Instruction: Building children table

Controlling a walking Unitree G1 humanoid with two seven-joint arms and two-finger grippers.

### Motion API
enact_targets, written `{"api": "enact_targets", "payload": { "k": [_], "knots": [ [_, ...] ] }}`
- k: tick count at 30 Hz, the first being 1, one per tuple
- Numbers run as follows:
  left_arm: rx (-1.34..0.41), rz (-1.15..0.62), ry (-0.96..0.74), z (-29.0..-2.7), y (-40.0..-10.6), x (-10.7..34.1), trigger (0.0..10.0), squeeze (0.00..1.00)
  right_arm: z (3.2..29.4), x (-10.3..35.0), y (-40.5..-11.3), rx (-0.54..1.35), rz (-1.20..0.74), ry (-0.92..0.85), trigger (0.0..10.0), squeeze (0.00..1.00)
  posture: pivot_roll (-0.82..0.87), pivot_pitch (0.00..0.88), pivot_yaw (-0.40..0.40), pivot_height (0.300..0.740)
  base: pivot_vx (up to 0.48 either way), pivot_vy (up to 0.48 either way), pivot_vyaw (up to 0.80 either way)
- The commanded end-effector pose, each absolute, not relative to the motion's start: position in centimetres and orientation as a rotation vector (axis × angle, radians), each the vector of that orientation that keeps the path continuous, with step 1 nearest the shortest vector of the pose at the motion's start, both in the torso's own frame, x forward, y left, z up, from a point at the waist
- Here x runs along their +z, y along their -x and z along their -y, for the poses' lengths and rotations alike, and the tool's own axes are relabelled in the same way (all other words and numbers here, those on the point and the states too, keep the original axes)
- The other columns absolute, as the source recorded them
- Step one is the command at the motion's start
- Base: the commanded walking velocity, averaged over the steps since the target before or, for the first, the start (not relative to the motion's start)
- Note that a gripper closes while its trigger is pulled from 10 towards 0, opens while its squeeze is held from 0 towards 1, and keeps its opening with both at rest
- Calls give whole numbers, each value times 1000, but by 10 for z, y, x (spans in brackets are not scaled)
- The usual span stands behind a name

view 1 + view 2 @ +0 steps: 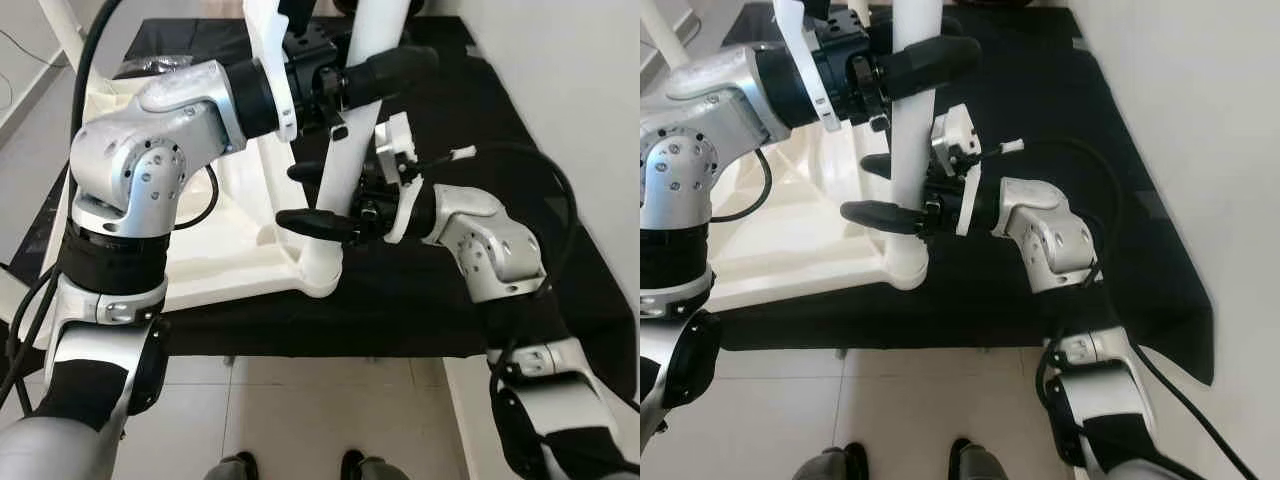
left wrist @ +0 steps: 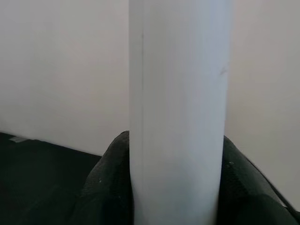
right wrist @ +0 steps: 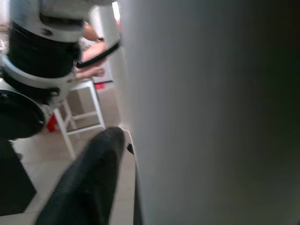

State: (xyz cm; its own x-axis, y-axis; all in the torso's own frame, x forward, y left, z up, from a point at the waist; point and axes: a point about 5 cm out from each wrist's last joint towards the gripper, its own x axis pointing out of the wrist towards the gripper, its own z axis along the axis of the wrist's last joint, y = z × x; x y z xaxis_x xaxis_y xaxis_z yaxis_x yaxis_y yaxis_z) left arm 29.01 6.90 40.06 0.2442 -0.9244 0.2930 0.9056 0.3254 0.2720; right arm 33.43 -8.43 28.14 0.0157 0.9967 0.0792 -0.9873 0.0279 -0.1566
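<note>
- Table top [image 1: 225, 235], white and upside down, lies on a black mat [image 1: 420, 290] over a pale tiled floor [image 1: 330, 410], its corner near the mat's front edge; a pale wall [image 1: 580, 90] runs along the mat's right side.
- One white table leg [image 1: 335, 190] stands upright at that front corner.
- Left gripper [image 1: 365, 75] is clamped round the leg high up; right gripper [image 1: 320, 195] straddles it lower down, one finger either side, but contact cannot be judged.
- A white stool [image 3: 82, 110] stands in the background of the right wrist view.
</note>
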Motion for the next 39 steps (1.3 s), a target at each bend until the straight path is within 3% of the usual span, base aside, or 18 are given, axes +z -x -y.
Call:
{"api": "enact_targets", "payload": {
  "k": [1, 10, 19, 20, 22, 23, 27, 39],
  "knots": [
    [-1275, 389, -45, -67, -290, 392, 0, 0, 69, 279, -328, 1697, 179, 97, 0, 0, 77, 239, -14, 740, 0, 0, 0],
    [-1281, 392, -53, -79, -285, 390, 0, 0, 70, 272, -329, 1806, 148, 184, 0, 0, 73, 241, -12, 740, 0, 0, 0],
    [-1286, 412, -55, -73, -282, 390, 0, 0, 76, 256, -324, 1785, 125, 310, 0, 0, 57, 237, -13, 740, 0, 0, 0],
    [-1274, 431, -46, -71, -282, 392, 0, 200, 78, 255, -323, 1769, 127, 328, 0, 0, 57, 237, -13, 740, 0, 0, 0],
    [-1265, 444, -38, -71, -283, 393, 0, 200, 79, 254, -322, 1760, 130, 337, 0, 0, 57, 237, -13, 740, 0, 0, 0],
    [-1263, 444, -23, -70, -284, 393, 10000, 1000, 80, 255, -322, 1750, 136, 341, 0, 0, 49, 238, -15, 740, 0, 0, 0],
    [-1258, 444, 2, -71, -286, 394, 10000, 1000, 81, 255, -320, 1738, 141, 352, 0, 0, 46, 238, -15, 740, 0, 0, 0],
    [-1145, 457, 39, -118, -279, 391, 10000, 1000, 76, 248, -317, 1645, 77, 431, 0, 0, 38, 246, -41, 740, 0, 0, 0]
  ]
}}
